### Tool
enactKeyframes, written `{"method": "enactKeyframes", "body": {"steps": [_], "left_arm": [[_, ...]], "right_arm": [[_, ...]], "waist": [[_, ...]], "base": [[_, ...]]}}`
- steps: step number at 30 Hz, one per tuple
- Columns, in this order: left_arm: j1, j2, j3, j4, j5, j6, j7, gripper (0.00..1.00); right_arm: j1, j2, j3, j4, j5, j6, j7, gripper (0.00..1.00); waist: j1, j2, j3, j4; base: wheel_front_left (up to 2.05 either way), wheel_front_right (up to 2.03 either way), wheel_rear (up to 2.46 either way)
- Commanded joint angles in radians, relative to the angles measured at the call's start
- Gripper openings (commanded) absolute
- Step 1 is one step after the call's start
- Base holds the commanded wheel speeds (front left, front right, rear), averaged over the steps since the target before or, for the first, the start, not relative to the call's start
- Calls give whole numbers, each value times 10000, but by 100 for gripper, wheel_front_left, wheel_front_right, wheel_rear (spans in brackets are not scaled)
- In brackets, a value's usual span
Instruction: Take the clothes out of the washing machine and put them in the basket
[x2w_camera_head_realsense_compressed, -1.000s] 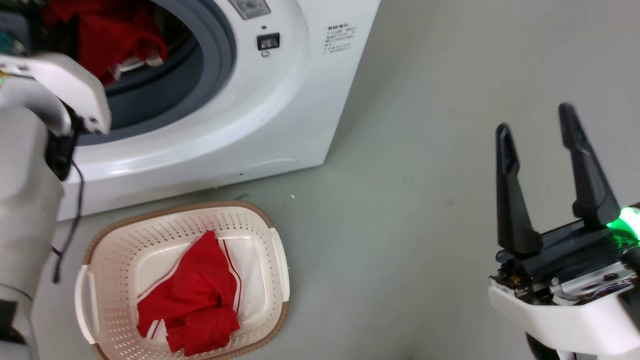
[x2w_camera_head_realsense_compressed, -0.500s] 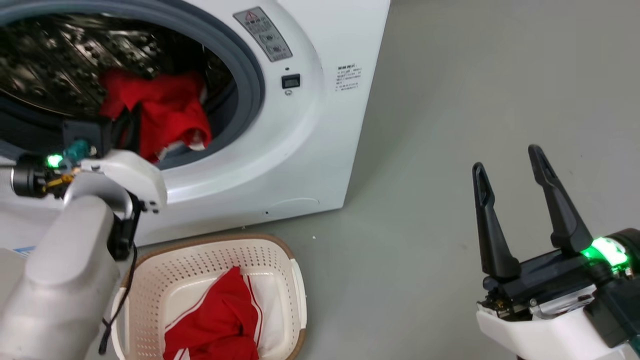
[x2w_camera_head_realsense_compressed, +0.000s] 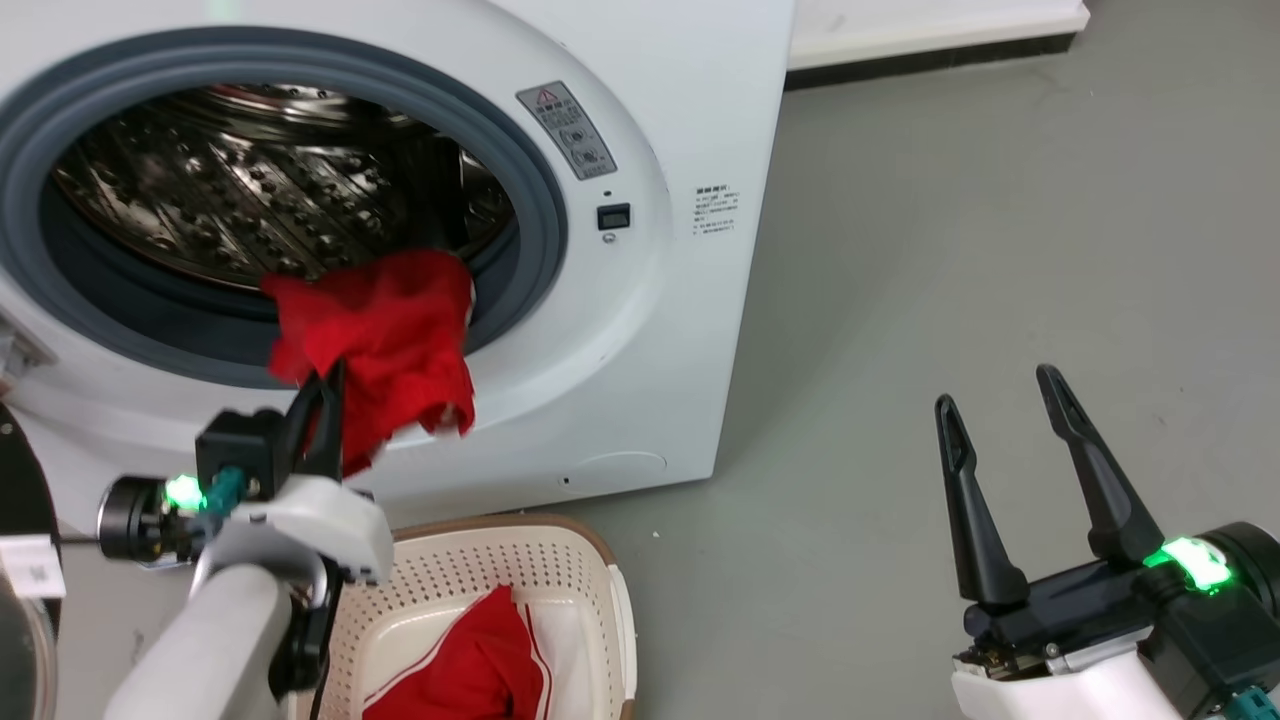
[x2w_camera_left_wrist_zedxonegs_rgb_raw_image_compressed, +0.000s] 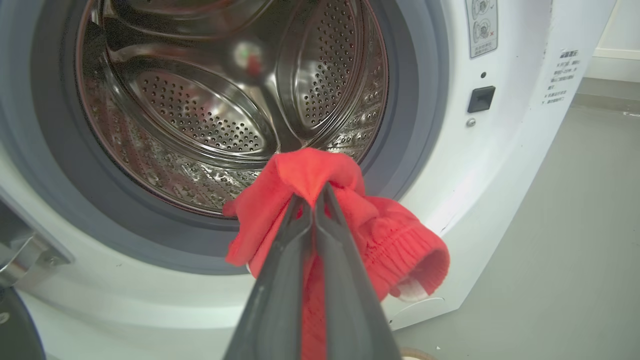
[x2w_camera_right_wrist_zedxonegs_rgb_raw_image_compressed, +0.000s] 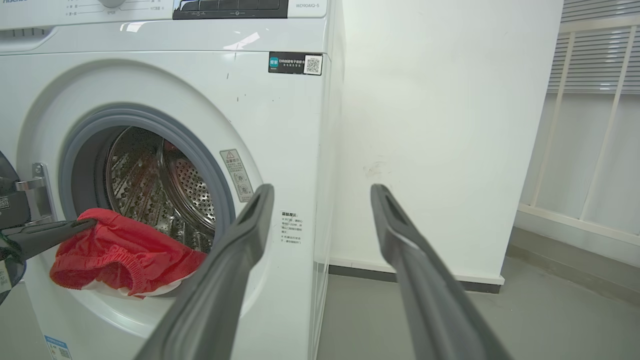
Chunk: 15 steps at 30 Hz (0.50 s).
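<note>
One red garment (x2w_camera_head_realsense_compressed: 385, 345) hangs outside the porthole of the washing machine (x2w_camera_head_realsense_compressed: 690, 120), bunched in front of the lower right part of the grey rubber ring (x2w_camera_head_realsense_compressed: 545, 250). Its lower folds drape over the white front panel below the opening. In the left wrist view the fabric (x2w_camera_left_wrist_zedxonegs_rgb_raw_image_compressed: 300, 175) is gathered into a peak, with a ribbed cuff and a bit of white at its lower right. The left gripper (x2w_camera_head_realsense_compressed: 335, 378) pinches this garment: its two dark fingers are pressed together on the cloth, with the tips (x2w_camera_left_wrist_zedxonegs_rgb_raw_image_compressed: 312, 197) buried in the peak. From the right wrist view the same gripper (x2w_camera_right_wrist_zedxonegs_rgb_raw_image_compressed: 75, 226) reaches in from the left edge onto the top of the garment (x2w_camera_right_wrist_zedxonegs_rgb_raw_image_compressed: 120, 260).

A second garment (x2w_camera_head_realsense_compressed: 480, 670), red with thin white stripes beside a white panel, lies inside the basket (x2w_camera_head_realsense_compressed: 590, 560). The basket sits on the floor (x2w_camera_head_realsense_compressed: 950, 200) just in front of the machine, near the left arm.

Behind the held cloth, the perforated steel drum (x2w_camera_head_realsense_compressed: 250, 190) is visible. A warning sticker (x2w_camera_head_realsense_compressed: 565, 130) sits on the panel to the upper right of the ring.

The right gripper (x2w_camera_head_realsense_compressed: 997, 390) hangs over bare floor, well apart to the right of the machine and the basket. Its fingers are spread wide with nothing between them (x2w_camera_right_wrist_zedxonegs_rgb_raw_image_compressed: 322, 190). A white wall (x2w_camera_right_wrist_zedxonegs_rgb_raw_image_compressed: 440, 125) stands to the right of the machine.
</note>
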Motion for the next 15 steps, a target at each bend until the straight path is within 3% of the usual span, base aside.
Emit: {"method": "enactKeyframes", "body": {"steps": [1,8,15], "left_arm": [[387,90,18,-318,4,132,-55,0],[1601,162,-239,-1393,-2,620,165,0],[2484,174,-548,-1952,-50,804,325,0]], "right_arm": [[193,2,-48,76,-63,-3,-23,100],[505,2,-150,183,-146,-3,-23,100],[813,2,-222,299,-210,-3,-23,100]], "waist": [[1,0,-215,108],[1,0,-607,312],[1,0,-1033,501]], "base": [[0,0,0],[0,0,0],[0,0,0]]}}
